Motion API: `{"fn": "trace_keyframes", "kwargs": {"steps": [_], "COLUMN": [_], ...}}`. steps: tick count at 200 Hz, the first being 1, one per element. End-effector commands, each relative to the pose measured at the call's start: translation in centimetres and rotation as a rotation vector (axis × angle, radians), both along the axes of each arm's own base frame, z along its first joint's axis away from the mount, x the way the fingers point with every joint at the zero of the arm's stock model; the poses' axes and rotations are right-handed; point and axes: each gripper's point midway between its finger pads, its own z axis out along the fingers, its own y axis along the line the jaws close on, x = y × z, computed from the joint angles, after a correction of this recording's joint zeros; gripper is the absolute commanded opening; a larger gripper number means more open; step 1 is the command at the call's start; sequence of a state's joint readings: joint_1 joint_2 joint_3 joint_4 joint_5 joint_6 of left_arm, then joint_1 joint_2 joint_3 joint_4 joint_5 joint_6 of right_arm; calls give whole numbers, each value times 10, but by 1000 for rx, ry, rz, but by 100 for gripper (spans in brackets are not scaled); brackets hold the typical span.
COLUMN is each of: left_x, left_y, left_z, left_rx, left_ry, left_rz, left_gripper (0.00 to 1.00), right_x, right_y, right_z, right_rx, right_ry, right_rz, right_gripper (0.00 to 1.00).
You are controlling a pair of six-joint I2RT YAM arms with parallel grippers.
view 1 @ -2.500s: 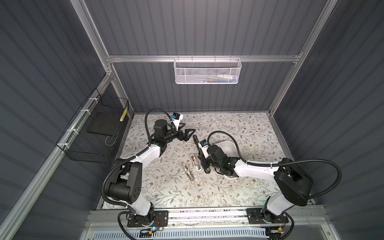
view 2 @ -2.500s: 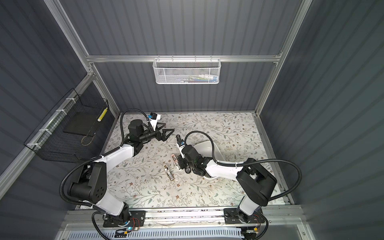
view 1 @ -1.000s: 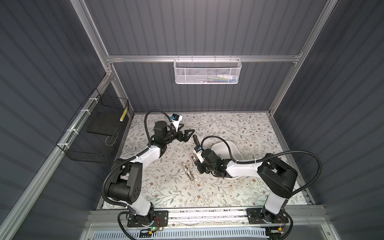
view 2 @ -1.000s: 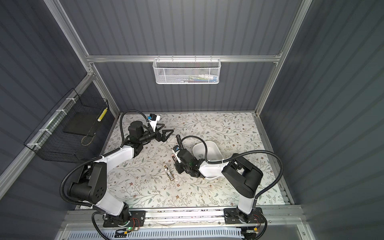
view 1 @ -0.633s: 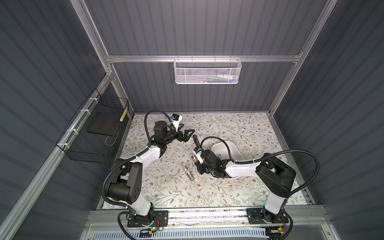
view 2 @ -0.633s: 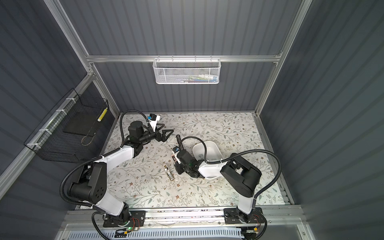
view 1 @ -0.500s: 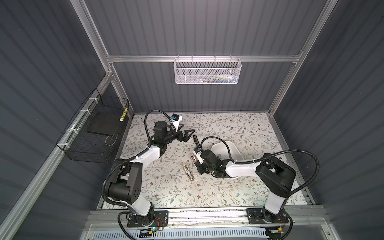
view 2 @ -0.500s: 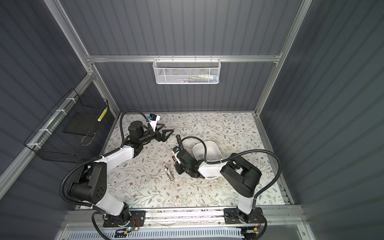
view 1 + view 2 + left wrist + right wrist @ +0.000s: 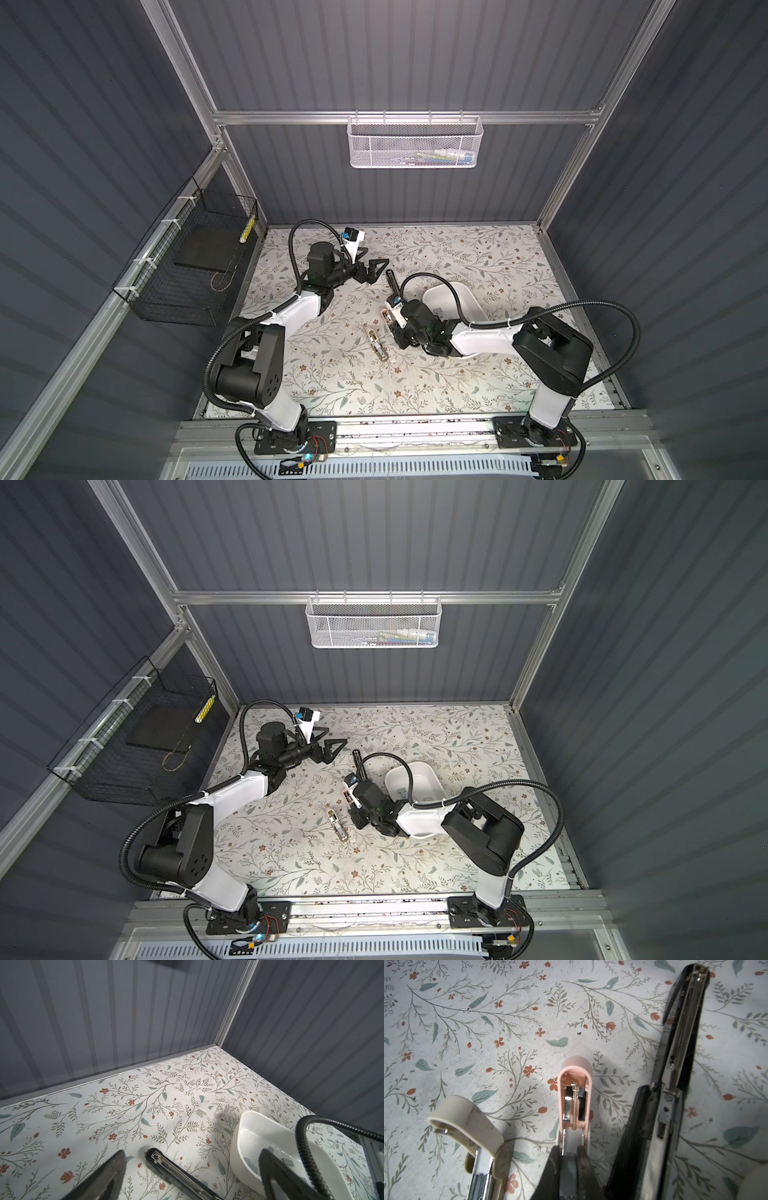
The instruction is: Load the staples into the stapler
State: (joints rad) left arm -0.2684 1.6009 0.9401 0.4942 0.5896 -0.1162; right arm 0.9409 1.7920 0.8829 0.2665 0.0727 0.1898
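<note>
Surface (image 9: 508,1022): printed floral sheet, matt, lightly scuffed. Pink stapler (image 9: 575,1068): smooth matt plastic shell, bright metal inside. Beige stapler (image 9: 467,1118): plastic cap, shiny chromed rail. Black stapler (image 9: 675,1064): dark metal, worn sheen. White tub (image 9: 249,1126): glossy plastic. Staples (image 9: 287,1161): dull grey metal.

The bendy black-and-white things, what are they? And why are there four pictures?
They are two robot arms, a left arm and a right arm, each ending in a pincer. Two pictures look down from above; two come from small cameras on the arms' wrists. On the flowery table lie a beige stapler, a pink stapler and a black stapler, all opened, and a white bowl with spare staples. The left pincer hangs open and empty. The right pincer is shut over the pink stapler and seems to pinch a small grey staple strip.
</note>
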Motion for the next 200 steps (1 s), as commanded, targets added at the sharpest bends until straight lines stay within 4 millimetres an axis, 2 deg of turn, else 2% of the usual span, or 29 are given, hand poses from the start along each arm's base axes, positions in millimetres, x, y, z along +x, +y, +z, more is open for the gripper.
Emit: {"fn": "trace_keyframes", "kwargs": {"steps": [1, 129, 200], "left_x": [-4, -3, -4], "left_y": [4, 4, 5], "left_z": [16, 14, 16], "left_rx": [-5, -3, -3], "left_ry": [-51, -46, -51], "left_rz": [9, 11, 12], "left_gripper": [99, 99, 99], "right_x": [3, 0, 5], "right_y": [4, 10, 4], "right_z": [12, 6, 1], "right_rx": [5, 5, -47], "right_ry": [-34, -12, -34], "right_rz": [1, 16, -1], "right_gripper": [0, 0, 0]}}
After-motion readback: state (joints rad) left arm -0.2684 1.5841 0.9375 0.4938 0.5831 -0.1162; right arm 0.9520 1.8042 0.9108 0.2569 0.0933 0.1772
